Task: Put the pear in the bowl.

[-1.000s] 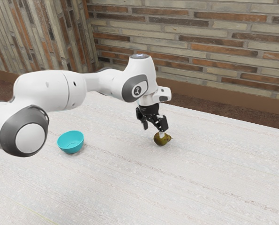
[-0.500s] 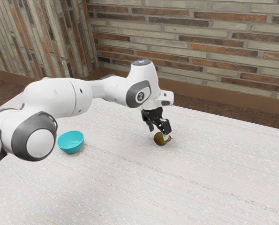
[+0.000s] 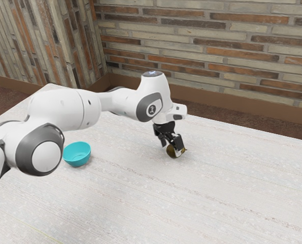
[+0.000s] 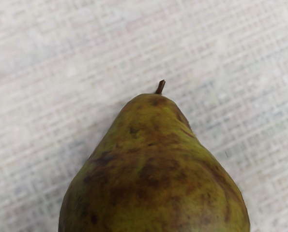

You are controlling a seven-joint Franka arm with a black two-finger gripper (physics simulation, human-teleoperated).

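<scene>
Two fingers stand apart at your gripper (image 3: 172, 147) in the exterior view, down low over the table (image 3: 216, 193), with the pear (image 3: 171, 152) between them. You have them wide, one in front of the pear and partly covering it, the other on its far side toward the exterior view's left; whether both touch the skin, you cannot tell from here. The pear is down at the tabletop, well apart from the turquoise bowl (image 3: 77, 161), which sits upright toward the exterior view's left, close by your white arm (image 3: 64, 109). Brick walls (image 3: 206, 46) rise behind the table.

In the wrist view, you look closely onto the pear, which lies on its side just under the hand. Its skin is green blotched with brown (a well-freckled fruit, you'll notice), and it tapers to a short dark stem (image 4: 160, 87) over the pale, woven-looking tabletop.
</scene>
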